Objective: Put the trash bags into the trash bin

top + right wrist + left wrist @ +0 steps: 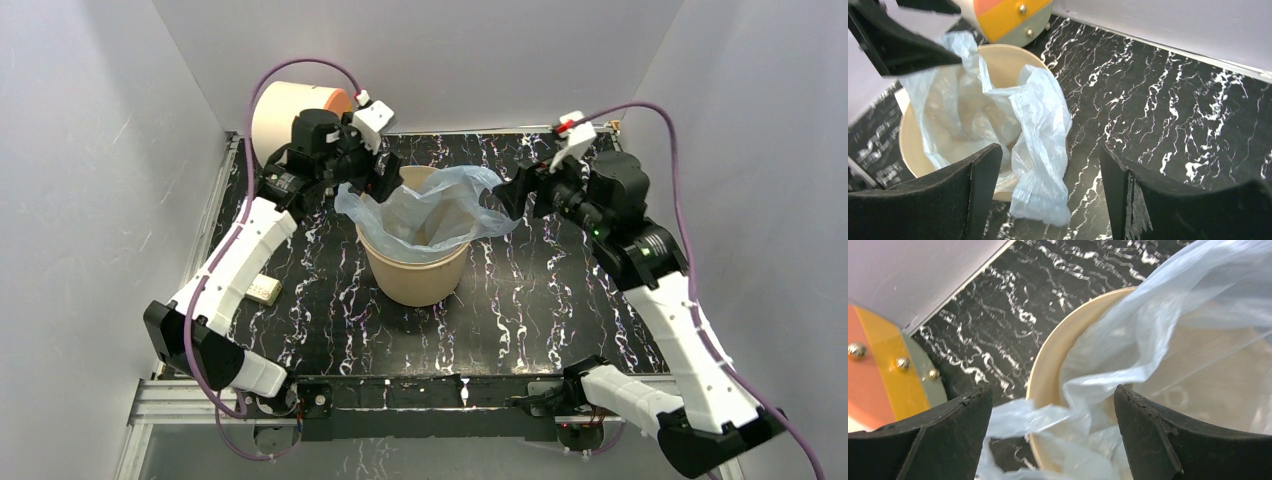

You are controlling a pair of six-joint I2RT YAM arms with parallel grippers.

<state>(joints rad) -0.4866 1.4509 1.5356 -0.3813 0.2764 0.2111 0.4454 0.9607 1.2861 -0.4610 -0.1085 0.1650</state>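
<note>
Trash bag [430,208] sat in the mouth of the trash bin [415,278] in the middle of the table [560,310], its edges spilling over the rim on the left and right. The left gripper [385,182] was at the far left rim, fingers apart, with a strip of bag between them. The right gripper [512,195] was just right of the bin, fingers apart too, holding nothing. A tug on the thin bag could pull it out, or a bump could tip the bin. All three views showed bag hanging over the bin's outside; only the top view showed the small white box [263,290].
</note>
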